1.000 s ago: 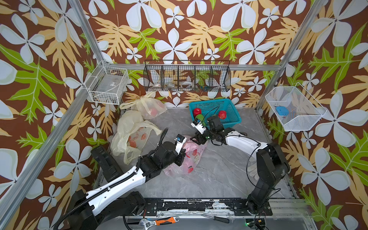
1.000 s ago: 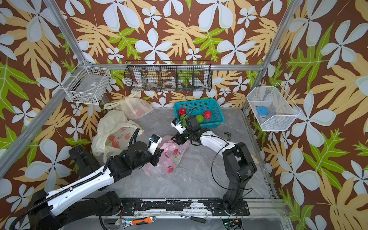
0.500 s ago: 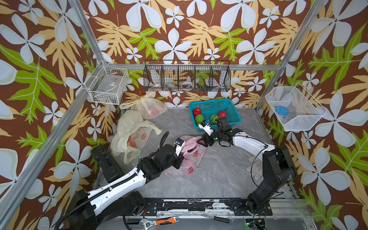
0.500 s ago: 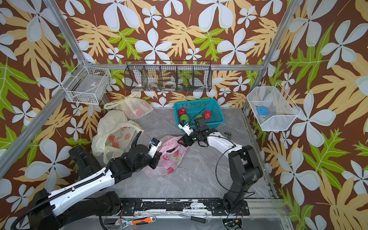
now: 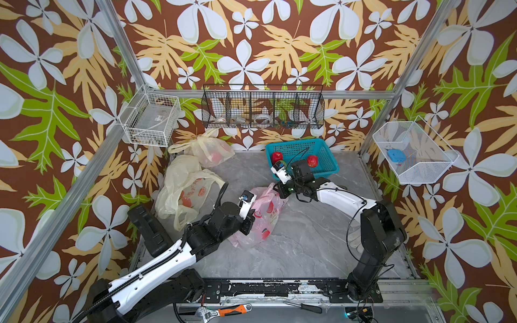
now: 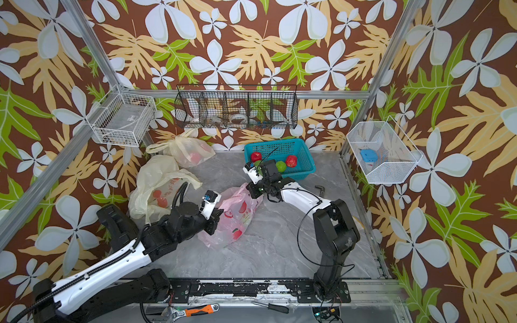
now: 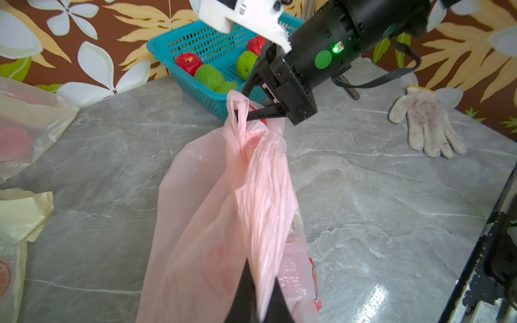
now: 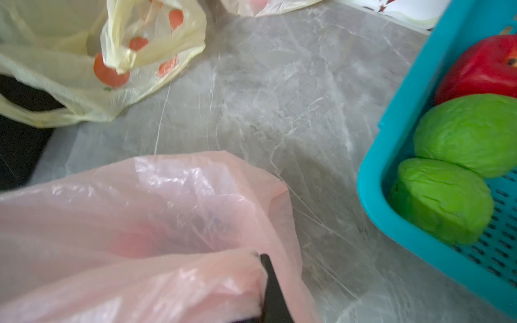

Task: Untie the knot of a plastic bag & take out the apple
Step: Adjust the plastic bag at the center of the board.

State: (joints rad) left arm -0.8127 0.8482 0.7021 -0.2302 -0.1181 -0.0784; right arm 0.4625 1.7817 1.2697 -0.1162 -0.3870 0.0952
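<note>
A pink plastic bag (image 5: 263, 215) (image 6: 237, 215) lies mid-table, stretched between both grippers. My left gripper (image 5: 249, 216) (image 7: 261, 279) is shut on a gathered strip of the bag's film (image 7: 263, 195). My right gripper (image 5: 279, 190) (image 7: 240, 112) (image 8: 261, 257) is shut on the bag's far edge, close to the teal basket. In the right wrist view the bag (image 8: 140, 223) gapes open, and a reddish blur (image 8: 131, 240) shows through the film. I cannot tell if it is the apple. I make out no knot.
The teal basket (image 5: 327, 156) at the back holds red and green fruit. Two yellowish bags (image 5: 181, 190) (image 5: 208, 149) lie at the left. A white glove (image 7: 425, 123) lies under the right arm. Wire baskets hang on the walls; tools (image 5: 223, 310) lie along the front edge.
My right gripper was open beside the bag's far end; it has closed on the bag's edge. The left gripper stays shut on the bag and has shifted only slightly.
</note>
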